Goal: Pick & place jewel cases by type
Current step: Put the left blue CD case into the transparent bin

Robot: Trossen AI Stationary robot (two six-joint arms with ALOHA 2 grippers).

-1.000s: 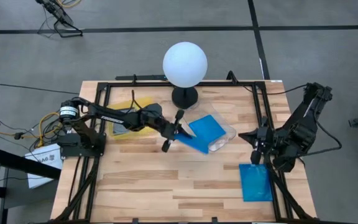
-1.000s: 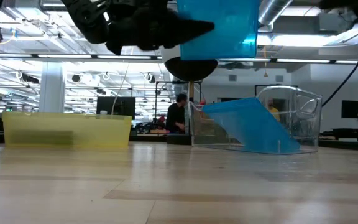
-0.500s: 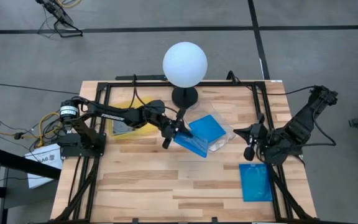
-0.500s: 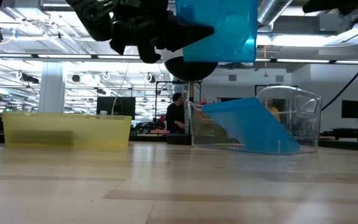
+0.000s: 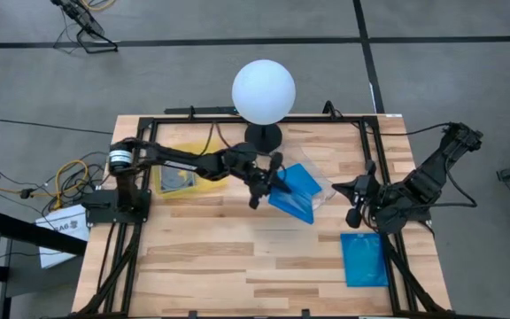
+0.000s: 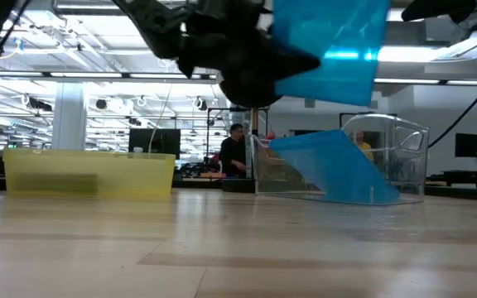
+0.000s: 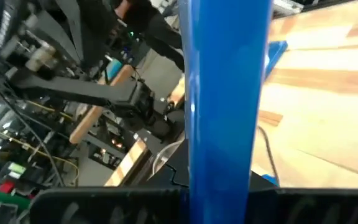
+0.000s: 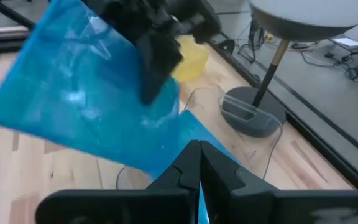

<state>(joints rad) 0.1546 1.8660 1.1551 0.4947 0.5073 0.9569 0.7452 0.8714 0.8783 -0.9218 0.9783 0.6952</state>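
Note:
My left gripper (image 5: pixel 270 182) is shut on a bright blue jewel case (image 5: pixel 296 205), held in the air by the near side of the clear tray (image 5: pixel 326 188); the case also shows in the low view (image 6: pixel 330 41) and edge-on in the left wrist view (image 7: pixel 225 93). A second blue case (image 6: pixel 334 170) leans in the clear tray. A third blue case (image 5: pixel 364 259) lies flat on the table at the right. My right gripper (image 5: pixel 356 202) is shut and empty, just beyond that case's far edge. A dark case (image 5: pixel 177 181) lies in the yellow tray (image 5: pixel 197 149). My left gripper pinches the blue case between its two fingers at the case's left edge (image 5: pixel 279 188), coming from the table's left. In the left wrist view the case runs edge-on between the fingers (image 7: pixel 219 180). The case is lifted clear of the table and tilted.
A lamp with a white globe (image 5: pixel 263 91) and a dark base (image 5: pixel 263 138) stands at the table's far middle, just behind the clear tray. A black frame (image 5: pixel 149 133) runs around the table. People show in the room beyond (image 6: pixel 235 153).
My left gripper has carried the blue case toward the table's right edge, to the clear tray's near side; the case stays lifted and has tipped a little. My right gripper has shifted slightly toward the table's left and far side.

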